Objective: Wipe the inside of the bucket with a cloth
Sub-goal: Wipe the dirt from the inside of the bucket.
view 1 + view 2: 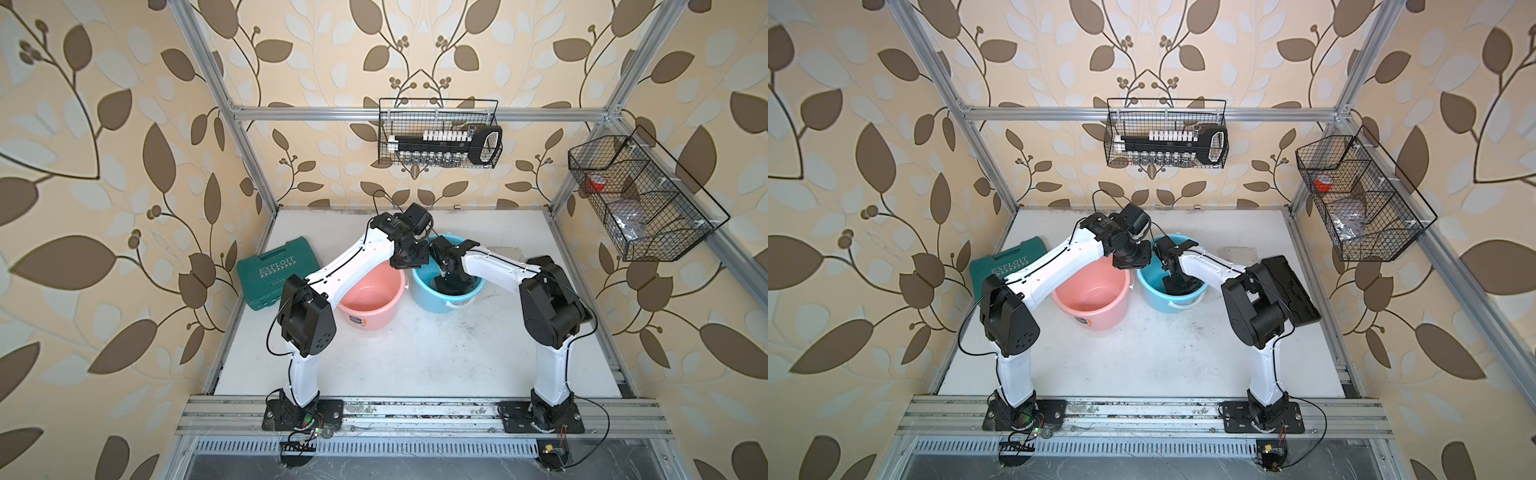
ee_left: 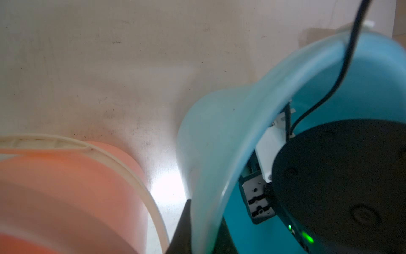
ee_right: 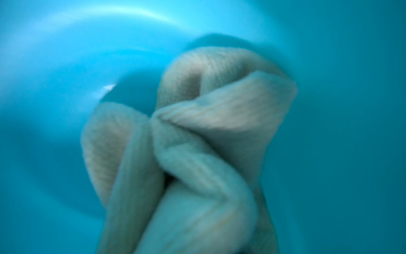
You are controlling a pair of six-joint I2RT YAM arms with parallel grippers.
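On the white bench [image 1: 415,353] a pink bucket [image 1: 376,301] stands near the middle, a green tool case [image 1: 272,270] by the left edge, a black tray [image 1: 1296,291] by the right edge, while a back basket [image 1: 388,124] holds a socket set [image 1: 440,143] and a side basket [image 1: 665,232] holds red tape [image 1: 597,183].

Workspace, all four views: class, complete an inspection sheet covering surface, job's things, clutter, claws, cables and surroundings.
Surface: white table, scuffed and speckled with dark marks.
Job's things: blue bucket upright; pale cloth bunched inside it.
Clutter: pink bucket beside the blue one; green tool case at the left.
Claws: left claw shut on the blue bucket's rim; right claw down inside it, shut on the cloth.
Cables: black cable crosses the bucket's mouth.
Surroundings: leaf wallpaper; back basket and side basket, both wire, hung on the frame.
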